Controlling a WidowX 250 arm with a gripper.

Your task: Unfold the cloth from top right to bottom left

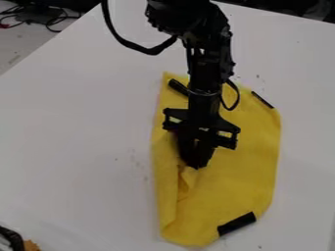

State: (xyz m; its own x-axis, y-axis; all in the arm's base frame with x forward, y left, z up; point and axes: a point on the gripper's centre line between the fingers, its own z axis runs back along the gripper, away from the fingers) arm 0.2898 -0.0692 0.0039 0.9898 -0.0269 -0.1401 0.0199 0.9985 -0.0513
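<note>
While the yellow cloth (245, 147) is lying mostly spread on the table (72, 137), its left-side fold (167, 196) is apparently awaiting opening; the gripper (196, 165) is hanging over the middle, wide or narrow I cannot tell.

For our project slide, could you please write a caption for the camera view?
WidowX 250 hand down over a partly folded yellow cloth on a white table.
</note>
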